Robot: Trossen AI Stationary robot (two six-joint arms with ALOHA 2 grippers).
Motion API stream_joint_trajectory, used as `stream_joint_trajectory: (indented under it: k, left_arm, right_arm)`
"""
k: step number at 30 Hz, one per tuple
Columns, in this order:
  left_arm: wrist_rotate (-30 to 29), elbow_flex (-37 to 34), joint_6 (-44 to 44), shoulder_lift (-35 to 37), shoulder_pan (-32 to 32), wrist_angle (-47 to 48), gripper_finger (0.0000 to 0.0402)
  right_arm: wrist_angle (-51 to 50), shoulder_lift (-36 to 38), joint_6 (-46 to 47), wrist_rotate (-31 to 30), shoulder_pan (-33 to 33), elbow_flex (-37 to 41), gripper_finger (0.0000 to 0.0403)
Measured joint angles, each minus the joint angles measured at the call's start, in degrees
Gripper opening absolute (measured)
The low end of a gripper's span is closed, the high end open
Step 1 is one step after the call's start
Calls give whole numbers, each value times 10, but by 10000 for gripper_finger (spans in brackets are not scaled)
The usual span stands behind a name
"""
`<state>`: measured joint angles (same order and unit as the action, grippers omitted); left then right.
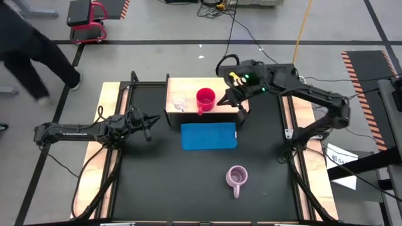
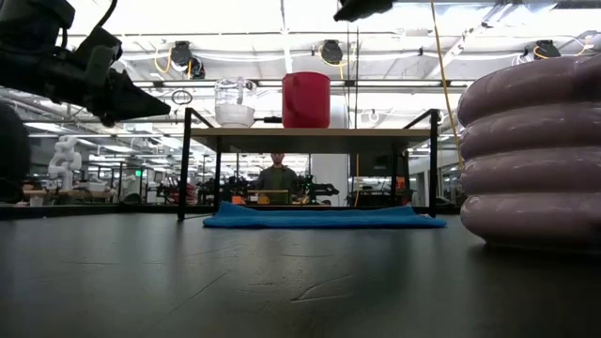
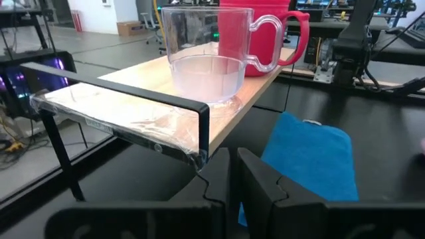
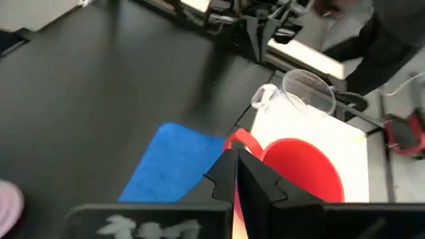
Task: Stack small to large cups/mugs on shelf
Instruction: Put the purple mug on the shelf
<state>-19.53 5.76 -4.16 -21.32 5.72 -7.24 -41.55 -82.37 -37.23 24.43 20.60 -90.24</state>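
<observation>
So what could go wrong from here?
The right gripper, shut and empty, hangs right beside the red mug on the shelf; a careless move could tip it into the glass cup next to it. The lilac mug sits far off, needing a long carry.

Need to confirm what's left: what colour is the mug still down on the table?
Lilac, with ribbed sides: the mug shows best in the high view.

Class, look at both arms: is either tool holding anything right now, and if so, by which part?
Nothing is held. The right tool is shut, empty, above the red mug on the shelf. The left tool is shut, empty, beside the shelf.
</observation>
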Motion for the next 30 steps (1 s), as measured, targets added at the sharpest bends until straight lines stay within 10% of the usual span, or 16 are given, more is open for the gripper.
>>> stream_joint_trajectory:
  k: [7, 30]
  left_arm:
    - [0, 0, 15, 0, 0, -11, 31]
    - [0, 0, 11, 0, 0, -20, 31]
  right_arm:
    - [220, 124, 74, 59, 47, 235, 0]
    - [484, 294, 237, 86, -38, 592, 0]
